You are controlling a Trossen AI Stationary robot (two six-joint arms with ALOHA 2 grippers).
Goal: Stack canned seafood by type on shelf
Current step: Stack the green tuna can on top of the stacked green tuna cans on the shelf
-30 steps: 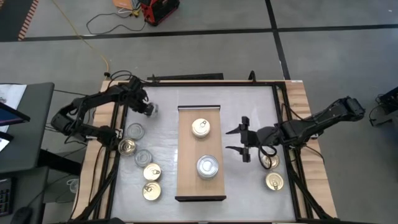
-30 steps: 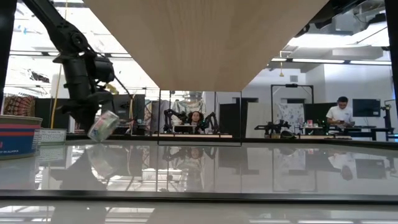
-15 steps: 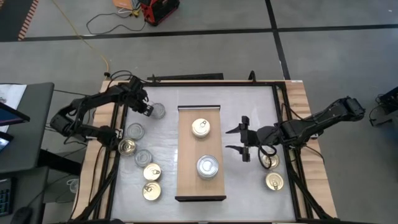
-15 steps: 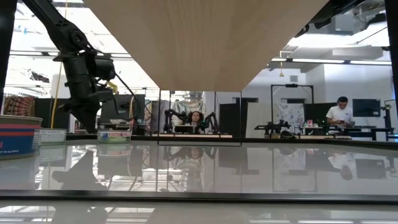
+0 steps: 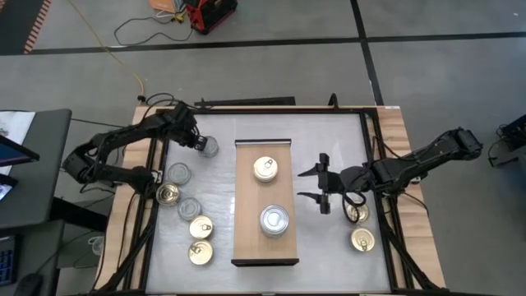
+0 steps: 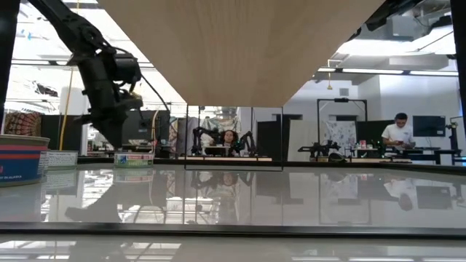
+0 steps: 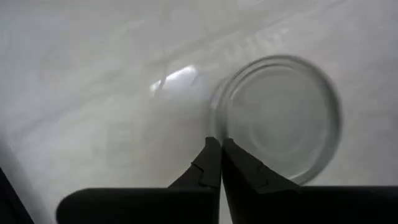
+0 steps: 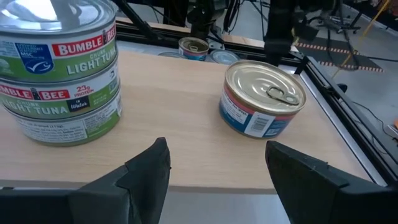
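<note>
From above, the shelf (image 5: 265, 201) lies lengthwise in the middle of the white table (image 5: 312, 131). On it sit a gold-lidded can (image 5: 265, 168) toward the far end and a silver-lidded stack (image 5: 274, 220) toward the near end. The left gripper (image 5: 197, 143) hangs at the far left of the table, just beside a silver-lidded can (image 5: 209, 146). More cans lie loose along the left edge: a silver one (image 5: 178, 173), a gold one (image 5: 168, 194), another silver one (image 5: 189, 208) and two gold ones (image 5: 201, 227) (image 5: 200, 252). The right gripper (image 5: 320, 187) waits to the right of the shelf with its fingers spread wide; two gold cans (image 5: 357, 213) (image 5: 362, 240) lie near it at the right edge.

At table height, the left arm (image 6: 105, 80) reaches down over a low can (image 6: 134, 157) standing flat on the table. The shelf's pale underside (image 6: 240, 44) fills the top. A person (image 6: 399, 131) stands far off in the room on the right.

The left wrist camera shows its two dark fingers (image 7: 211, 169) pressed together, holding nothing, with the silver lid (image 7: 280, 115) just past their tips.

The right wrist camera looks between its parted fingers (image 8: 152, 165) at the shelf board (image 8: 180, 124), which bears three stacked Bumble Bee light tuna cans (image 8: 60, 68) and a single gold pull-tab can (image 8: 262, 98).
</note>
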